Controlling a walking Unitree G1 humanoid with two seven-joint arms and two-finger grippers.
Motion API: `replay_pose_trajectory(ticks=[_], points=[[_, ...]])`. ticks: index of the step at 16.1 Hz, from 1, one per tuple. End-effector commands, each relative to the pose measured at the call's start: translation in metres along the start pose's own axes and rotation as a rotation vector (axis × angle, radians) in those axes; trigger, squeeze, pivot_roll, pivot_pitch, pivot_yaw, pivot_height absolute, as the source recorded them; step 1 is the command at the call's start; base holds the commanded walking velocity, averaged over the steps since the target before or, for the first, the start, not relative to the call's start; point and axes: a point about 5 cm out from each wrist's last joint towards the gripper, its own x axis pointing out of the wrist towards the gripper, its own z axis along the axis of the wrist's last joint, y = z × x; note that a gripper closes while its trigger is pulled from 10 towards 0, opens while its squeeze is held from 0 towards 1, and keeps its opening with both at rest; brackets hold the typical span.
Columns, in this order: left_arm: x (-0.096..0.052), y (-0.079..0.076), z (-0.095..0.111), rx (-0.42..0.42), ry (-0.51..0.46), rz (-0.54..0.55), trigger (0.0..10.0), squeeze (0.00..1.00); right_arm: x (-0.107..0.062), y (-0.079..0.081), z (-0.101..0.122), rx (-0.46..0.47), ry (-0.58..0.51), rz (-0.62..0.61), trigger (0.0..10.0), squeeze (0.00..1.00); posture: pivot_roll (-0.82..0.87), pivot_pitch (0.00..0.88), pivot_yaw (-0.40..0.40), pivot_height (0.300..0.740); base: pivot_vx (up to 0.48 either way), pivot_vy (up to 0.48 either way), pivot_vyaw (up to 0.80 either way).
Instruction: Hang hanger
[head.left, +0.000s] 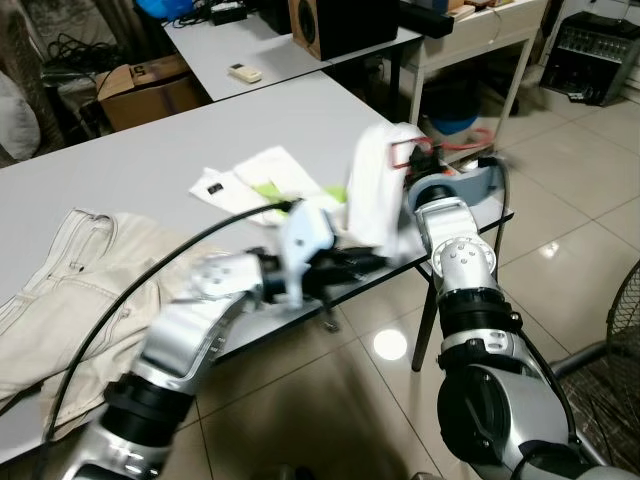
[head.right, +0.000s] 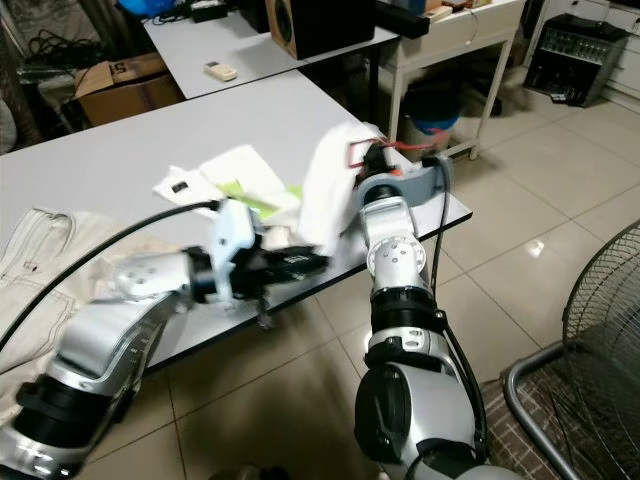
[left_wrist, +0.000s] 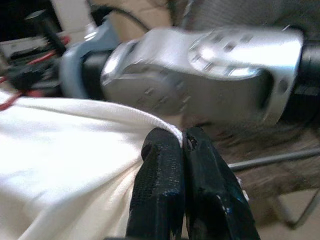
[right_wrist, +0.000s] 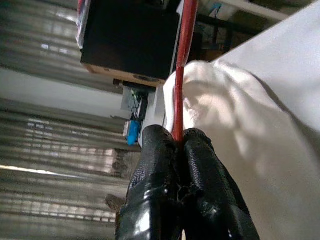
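Observation:
A white garment (head.left: 375, 190) hangs over a red hanger (right_wrist: 184, 60) above the near right corner of the grey table (head.left: 150, 170). My right gripper (right_wrist: 176, 137) is shut on the hanger's red rod and holds it up, with the cloth (right_wrist: 250, 125) draped beside its fingers. My left gripper (left_wrist: 181, 137) reaches in from the left at table-edge height. It is shut on the garment's lower hem (left_wrist: 75, 150), pinching a fold right beside the right forearm (head.left: 455, 250).
Beige trousers (head.left: 70, 290) lie on the table's left, with papers (head.left: 250, 180) in the middle. Behind stands a second table holding a speaker (head.left: 340, 25) and a remote (head.left: 244, 72). A cardboard box (head.left: 150, 90) sits on the floor, and a fan guard (head.left: 625, 340) is at the right.

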Motion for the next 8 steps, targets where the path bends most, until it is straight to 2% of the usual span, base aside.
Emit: replay_pose_trajectory(ticks=[1,3,4,5,6,8], points=[[0.01,-0.014,0.005,-0.01,-0.023,-0.086,0.5,0.0,0.001,0.017,-0.01,0.02,-0.006,0.036,10.0,0.0,-0.12,0.029,0.118,0.74,0.0,0.0,0.0],[0.014,-0.015,0.004,-0.022,-0.019,-0.071,0.4,0.0,0.001,0.021,-0.014,0.044,-0.003,0.052,10.0,0.0,-0.12,0.029,0.118,0.74,0.0,0.0,0.0],[0.015,-0.009,-0.003,-0.006,0.028,-0.005,3.6,0.0,-0.002,0.027,-0.019,0.079,0.023,0.093,10.0,0.0,-0.12,0.03,0.118,0.74,0.0,0.0,0.0],[0.014,-0.002,-0.01,0.024,0.078,0.06,5.9,0.0,-0.005,0.032,-0.023,0.087,0.048,0.137,10.0,0.0,-0.12,0.03,0.118,0.74,0.0,0.0,0.0],[0.011,0.003,-0.012,0.027,0.098,0.097,10.0,0.0,-0.007,0.034,-0.024,0.083,0.068,0.166,10.0,0.0,-0.13,0.03,0.116,0.74,0.0,0.0,0.0],[0.008,0.006,-0.01,-0.007,0.078,0.108,10.0,0.0,-0.009,0.034,-0.024,0.061,0.079,0.18,10.0,0.0,-0.13,0.03,0.115,0.74,0.0,0.0,0.0]])
